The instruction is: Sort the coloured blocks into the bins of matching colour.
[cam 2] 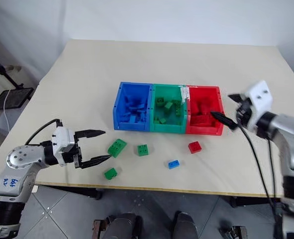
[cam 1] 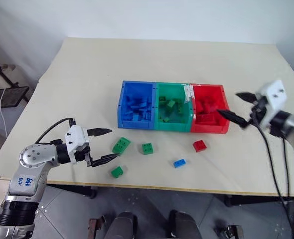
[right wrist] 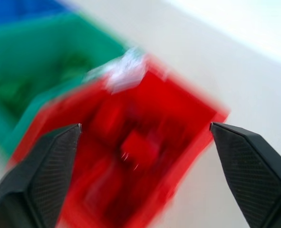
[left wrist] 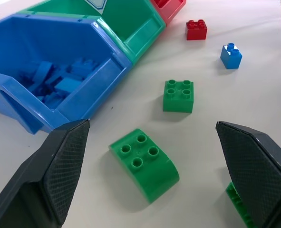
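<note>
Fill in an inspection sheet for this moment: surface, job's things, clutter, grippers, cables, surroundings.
Surface: beige table, bare behind the bins.
Job's things: joined blue bin, green bin and red bin, each holding matching blocks; loose in front: three green blocks, one red block, one blue block.
Clutter: nothing seen.
Grippers: left gripper open, empty, beside the green blocks; right gripper open, empty, by the red bin.
Cables: black cable along right arm.
Surroundings: black stand off the table's left; grey tiled floor.

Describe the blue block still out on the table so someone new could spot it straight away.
Find the row of three bins mid-table. On the bare tabletop in front of the green bin, beside a red block, lies the blue block. It is the only loose blue one; the others are green or red.
</note>
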You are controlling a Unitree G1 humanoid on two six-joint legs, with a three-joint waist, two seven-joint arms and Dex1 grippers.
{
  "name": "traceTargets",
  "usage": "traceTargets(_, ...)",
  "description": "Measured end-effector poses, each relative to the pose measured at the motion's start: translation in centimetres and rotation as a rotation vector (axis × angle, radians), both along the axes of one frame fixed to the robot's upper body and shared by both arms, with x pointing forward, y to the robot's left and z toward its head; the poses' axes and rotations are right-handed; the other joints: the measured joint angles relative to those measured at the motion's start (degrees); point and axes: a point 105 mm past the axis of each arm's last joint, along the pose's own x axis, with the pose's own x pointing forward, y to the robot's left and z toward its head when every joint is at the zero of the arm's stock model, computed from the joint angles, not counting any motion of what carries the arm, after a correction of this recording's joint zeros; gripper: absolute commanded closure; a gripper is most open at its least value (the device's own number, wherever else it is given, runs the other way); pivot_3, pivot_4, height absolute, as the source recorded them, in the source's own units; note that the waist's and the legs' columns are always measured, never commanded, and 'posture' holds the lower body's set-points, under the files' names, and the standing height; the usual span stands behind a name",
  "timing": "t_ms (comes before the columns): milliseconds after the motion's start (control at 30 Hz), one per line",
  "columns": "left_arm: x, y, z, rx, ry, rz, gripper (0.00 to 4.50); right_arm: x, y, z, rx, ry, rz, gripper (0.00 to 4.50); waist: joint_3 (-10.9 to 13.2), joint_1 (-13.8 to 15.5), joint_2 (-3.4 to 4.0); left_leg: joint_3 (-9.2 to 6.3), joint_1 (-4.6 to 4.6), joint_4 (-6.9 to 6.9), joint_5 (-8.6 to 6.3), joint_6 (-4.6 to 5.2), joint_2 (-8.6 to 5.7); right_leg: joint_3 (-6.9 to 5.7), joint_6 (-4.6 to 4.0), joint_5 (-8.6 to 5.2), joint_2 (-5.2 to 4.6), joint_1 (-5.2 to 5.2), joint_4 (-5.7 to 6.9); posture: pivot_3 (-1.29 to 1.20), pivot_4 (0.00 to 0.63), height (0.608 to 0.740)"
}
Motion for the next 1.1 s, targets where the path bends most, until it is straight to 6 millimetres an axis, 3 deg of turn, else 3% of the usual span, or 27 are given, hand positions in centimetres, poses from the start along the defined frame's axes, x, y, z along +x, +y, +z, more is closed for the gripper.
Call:
traceTargets(133, -0.3, -1.6, -0.4, 0.016, 0.008, -0.083, 0.0, -3.7, -2.1, -1.5, -0.147, 0.031, 0.069, 0.02, 0.0, -0.5, -0.01, 0.16, 0.13, 0.0, 0.0, 0.01, 0.06, 0.01, 0.0, 0.0, 0.02, 0.13, -0.09, 0.0, 0.15, 0.74)
traceTargets(233, -1.0, -3.0, -0.3, 0.036, 0.016, -0.178, 0.0, -6.9, -4.0, -3.9, -0.213, 0.119, 0.118, 0.02, 0.0, -0.6, -0.02, 0.27, 0.25, 0.0, 0.0, 0.02, 0.09, 0.07, -0.01, -0.01, 0.03, 0.21, -0.13, 0.0, 0.15, 0.74)
traceTargets(400, -0.6, -4.0, 0.0, 0.053, -0.007, -0.215, 0.0, -8.2, -5.0, -5.3, -0.269, 0.143, 0.16, 0.02, 0.0, -1.3, -0.02, 0.56, 0.57, -0.07, -0.02, 0.04, 0.14, 0.31, -0.04, 0.01, 0.02, 0.29, -0.11, 0.0, 0.15, 0.74)
traceTargets(633, -0.3, -3.5, -0.2, 0.072, -0.01, -0.205, 0.0, -5.9, -0.2, -6.4, -0.335, 0.249, 0.358, 0.02, 0.0, -1.8, 0.0, 0.4, 0.63, -0.07, -0.08, 0.0, 0.33, 0.29, -0.06, 0.0, 0.0, 0.29, -0.11, 0.0, 0.15, 0.74)
traceTargets(800, -0.5, -3.1, -0.5, 0.082, 0.001, -0.193, 0.0, -2.5, 5.2, -5.8, -0.419, 0.195, 0.506, 0.02, 0.0, -2.0, 0.02, 0.14, 0.6, -0.06, -0.1, -0.02, 0.28, 0.29, -0.06, 0.0, -0.02, 0.24, -0.17, 0.0, 0.15, 0.74)
traceTargets(1000, -0.8, -2.4, -0.6, 0.092, 0.016, -0.189, 0.0, -1.0, 8.5, -6.1, -0.429, 0.206, 0.599, 0.02, 0.0, -0.9, 0.02, -0.09, 0.3, 0.0, -0.12, -0.05, 0.22, 0.08, -0.05, 0.0, -0.01, 0.13, -0.17, 0.0, 0.15, 0.74)
traceTargets(1100, -0.9, -2.0, -0.5, 0.107, 0.016, -0.19, 0.0, -0.1, 9.2, -6.7, -0.433, 0.211, 0.613, 0.02, 0.0, -0.7, 0.02, -0.02, 0.17, 0.07, -0.11, -0.05, 0.13, 0.01, -0.05, 0.0, -0.01, 0.08, -0.17, 0.0, 0.15, 0.74)
